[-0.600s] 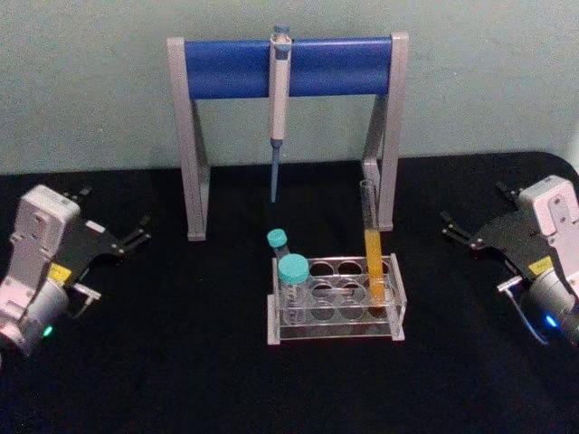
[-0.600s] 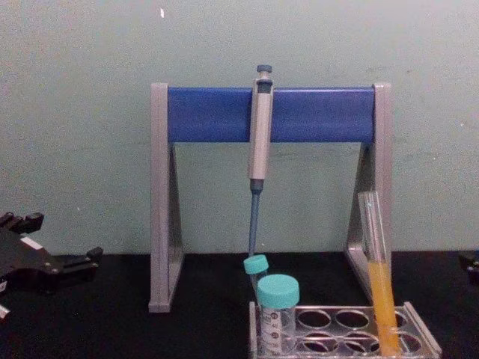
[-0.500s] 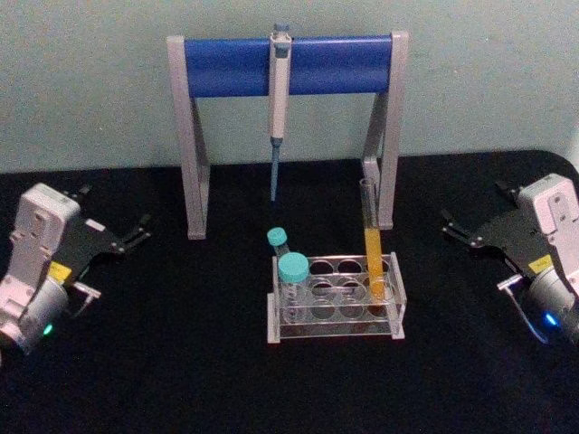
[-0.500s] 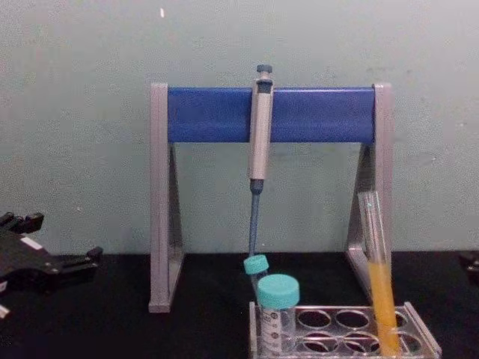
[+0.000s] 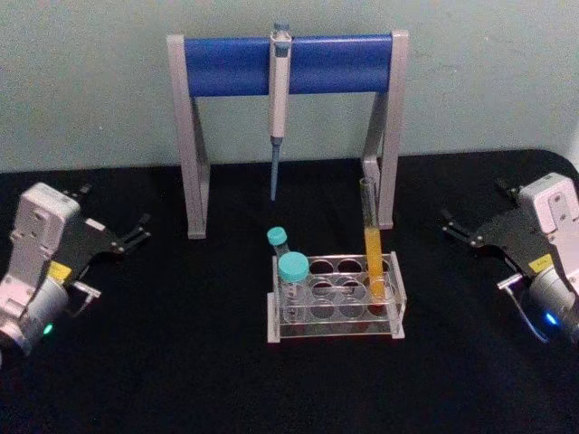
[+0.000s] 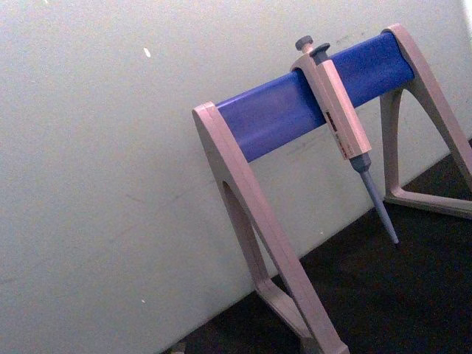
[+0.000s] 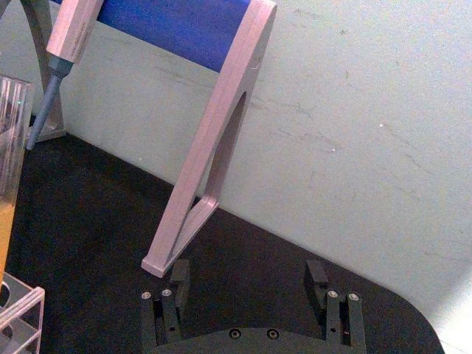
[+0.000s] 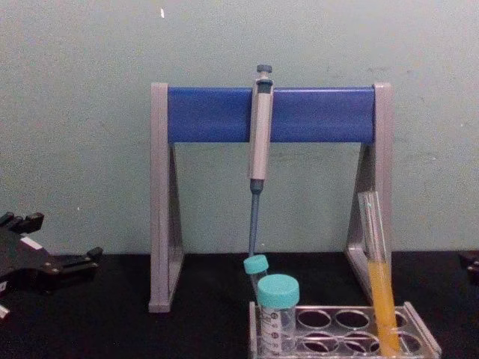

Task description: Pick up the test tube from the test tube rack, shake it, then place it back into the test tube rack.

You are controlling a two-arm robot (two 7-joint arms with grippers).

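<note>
test tube (image 5: 372,246) well apart from right hand (image 7: 247,274)

You're looking at a lab bench: grey pipette (image 5: 279,90) hanging on a grey-and-blue stand (image 5: 226,65), clear plastic test tube rack (image 5: 336,331), thin glass test tube of orange liquid (image 5: 373,258), black desk (image 5: 181,362).

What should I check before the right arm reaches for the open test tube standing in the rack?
1. Test tube seated in a right-end hole of the test tube rack, orange liquid inside: ok.
2. Right pincer open, holding nothing, out to the rack's right: ok.
3. Gap between the tube and the pipette stand leg behind it: cannot tell.
4. Teal-capped tubes at the rack's left end, apart from the test tube: ok.
5. Left pincer open, out at the left, away from the rack: ok.
</note>
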